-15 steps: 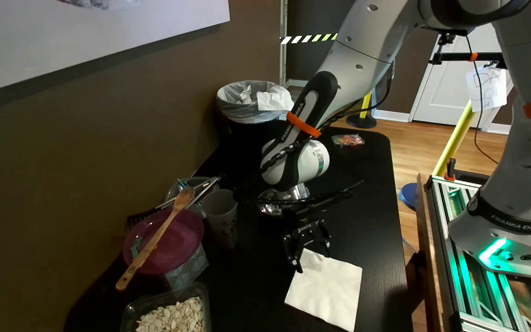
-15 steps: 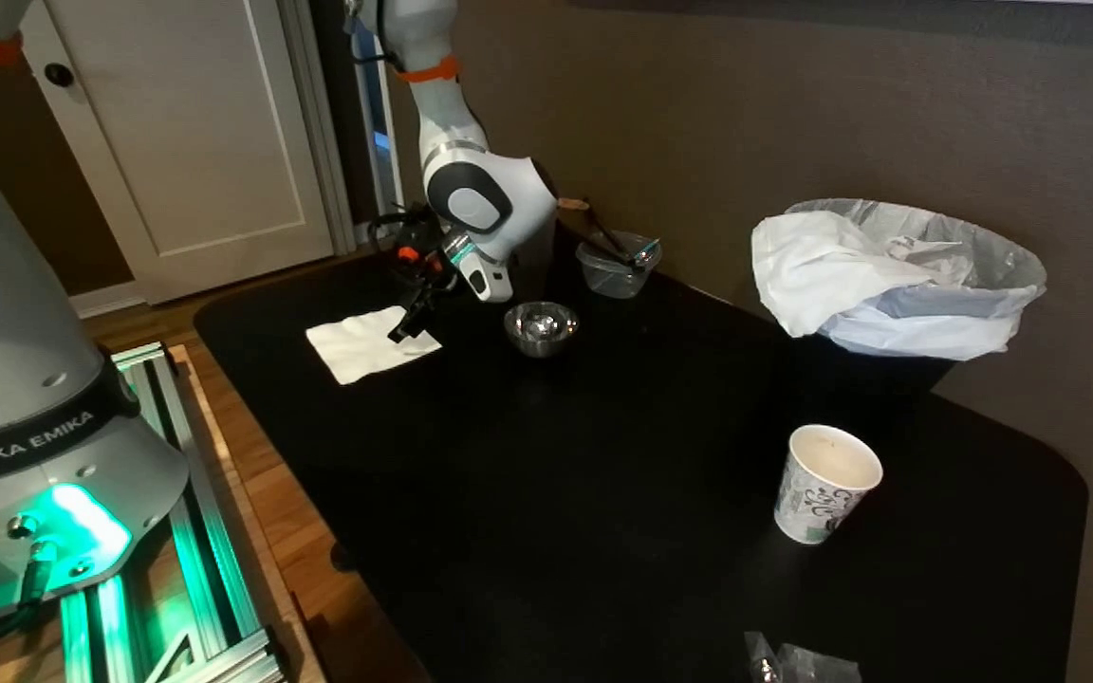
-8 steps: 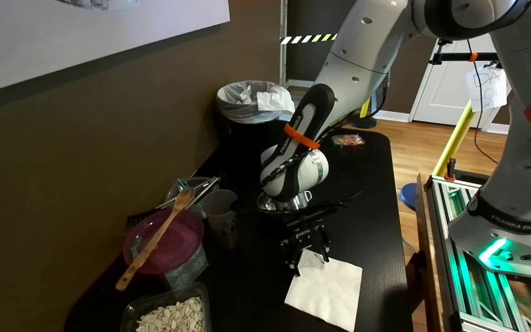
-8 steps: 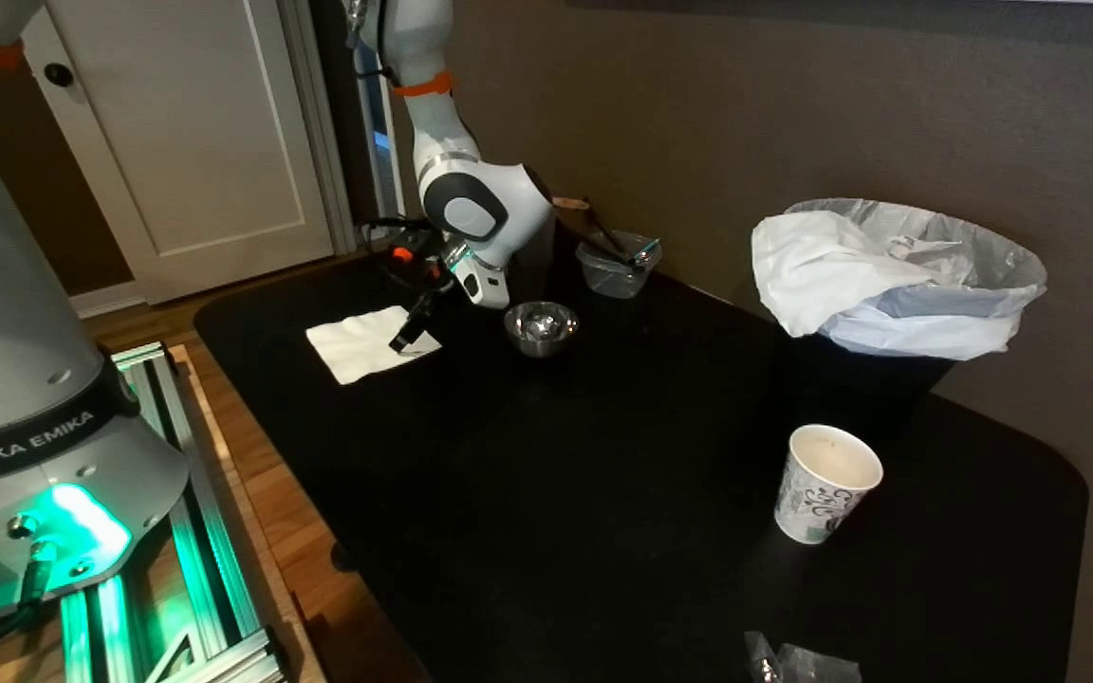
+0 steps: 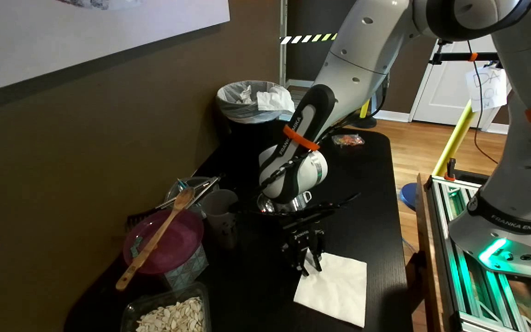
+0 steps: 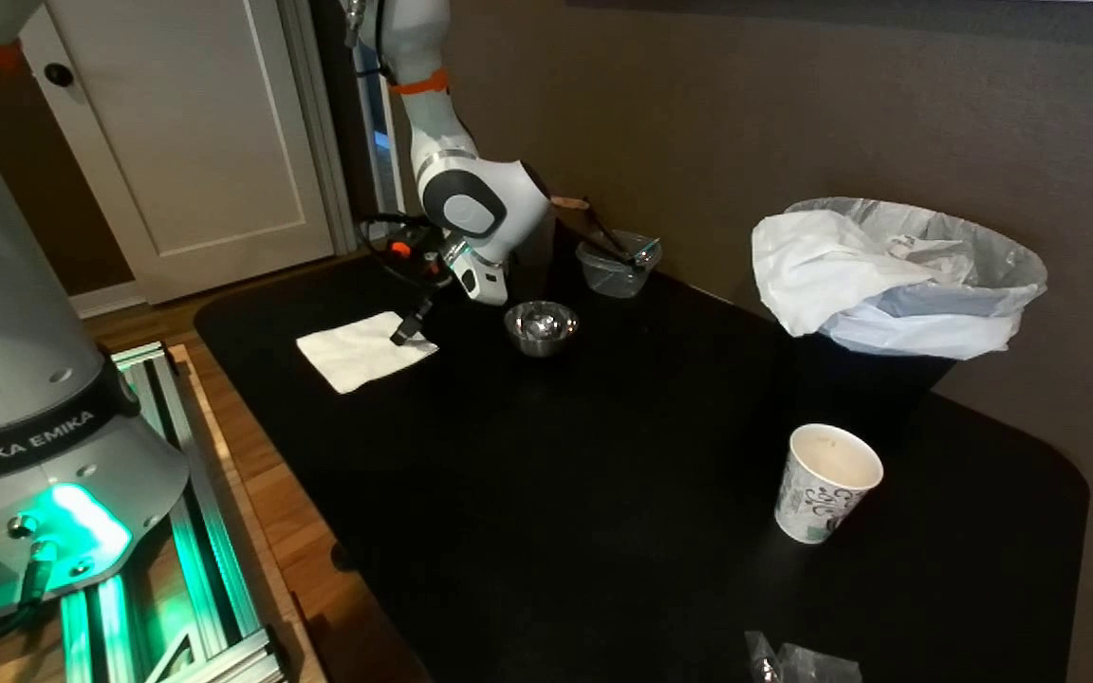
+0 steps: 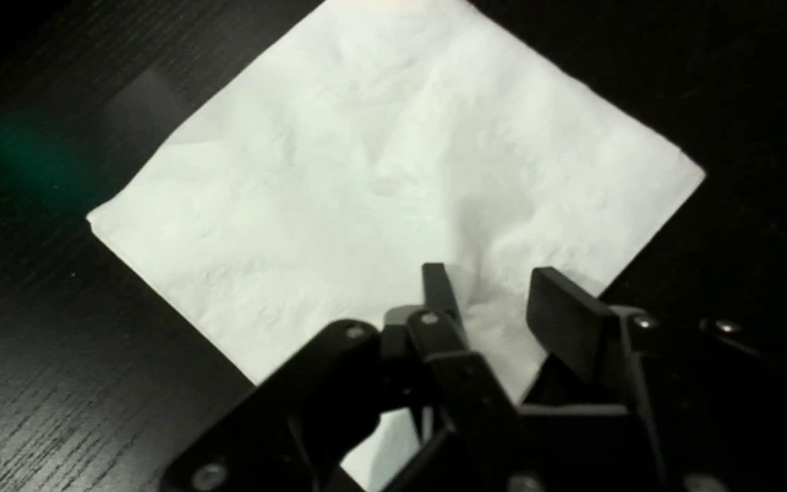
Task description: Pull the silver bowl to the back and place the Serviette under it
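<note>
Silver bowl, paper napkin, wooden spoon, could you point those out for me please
Silver bowl (image 6: 541, 347), in an exterior view: outer wall below the rim.
Paper napkin (image 7: 352, 205), in the wrist view: middle of its upper face.
Wooden spoon (image 5: 158, 236), in an exterior view: its handle.

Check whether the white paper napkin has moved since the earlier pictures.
Yes: in an exterior view, the white paper napkin has shifted slightly, toward the table edge nearest the robot base.
</note>
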Motion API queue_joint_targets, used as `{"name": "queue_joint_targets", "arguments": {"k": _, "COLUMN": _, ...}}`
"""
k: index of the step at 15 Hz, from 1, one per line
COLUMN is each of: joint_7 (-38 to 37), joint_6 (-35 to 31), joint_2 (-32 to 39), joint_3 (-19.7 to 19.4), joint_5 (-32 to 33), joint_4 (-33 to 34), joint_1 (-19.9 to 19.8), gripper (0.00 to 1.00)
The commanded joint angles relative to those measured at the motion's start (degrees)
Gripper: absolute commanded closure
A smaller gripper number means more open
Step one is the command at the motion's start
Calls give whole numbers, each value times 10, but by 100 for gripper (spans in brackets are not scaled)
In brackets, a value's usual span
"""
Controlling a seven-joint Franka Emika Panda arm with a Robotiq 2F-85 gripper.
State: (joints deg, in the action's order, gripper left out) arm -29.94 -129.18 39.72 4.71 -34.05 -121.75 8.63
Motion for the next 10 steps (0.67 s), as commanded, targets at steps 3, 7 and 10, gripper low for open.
{"name": "queue_joint_targets", "arguments": {"k": 3, "joint_7": -3, "joint_6": 14, "joint_2": 16, "joint_3": -10, "joint_5": 24, "joint_4": 11, "joint_1": 6, "gripper": 100}}
{"name": "queue_joint_targets", "arguments": {"k": 7, "joint_7": -3, "joint_6": 15, "joint_2": 6, "joint_3": -9, "joint_5": 33, "joint_4": 7, "joint_1": 9, "gripper": 99}}
{"name": "queue_joint_targets", "arguments": {"k": 10, "joint_7": -18, "joint_6": 16, "joint_2": -21, "joint_3": -16, "joint_5": 61, "joint_4": 3, "joint_1": 19, "gripper": 98}}
